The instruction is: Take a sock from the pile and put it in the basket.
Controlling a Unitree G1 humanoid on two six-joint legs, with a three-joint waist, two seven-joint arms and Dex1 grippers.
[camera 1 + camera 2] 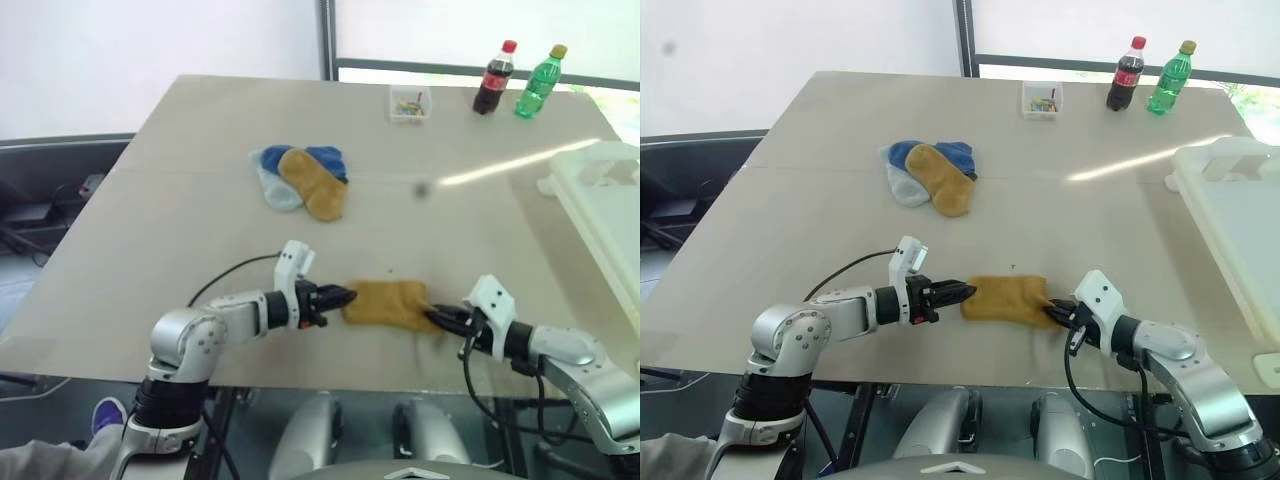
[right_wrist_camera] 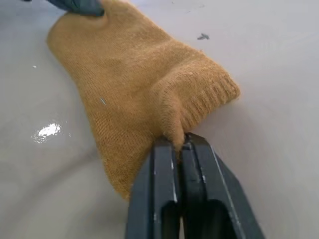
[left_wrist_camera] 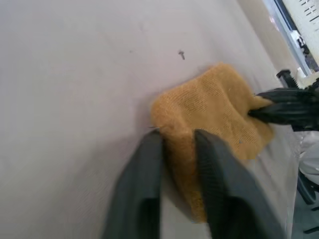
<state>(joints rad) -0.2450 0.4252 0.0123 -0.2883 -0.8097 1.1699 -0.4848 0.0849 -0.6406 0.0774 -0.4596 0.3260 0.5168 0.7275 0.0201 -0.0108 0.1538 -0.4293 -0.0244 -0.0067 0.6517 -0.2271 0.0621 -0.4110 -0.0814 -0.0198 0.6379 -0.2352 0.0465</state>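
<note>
Right wrist view: right gripper [image 2: 182,144] pinched mustard sock [image 2: 144,94] fold; left gripper [image 3: 177,142] closing on opposite edge. Basket [image 1: 610,215] beyond right gripper, seemingly near. Best lift together, level.

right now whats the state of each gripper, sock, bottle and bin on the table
left gripper: partly open, closing on mustard-yellow knit sock
right gripper: shut on the sock's other end
pile of blue, pale and mustard socks: heaped, untouched
white plastic basket: upright
cola bottle: upright, capped
green bottle: upright, capped
</note>
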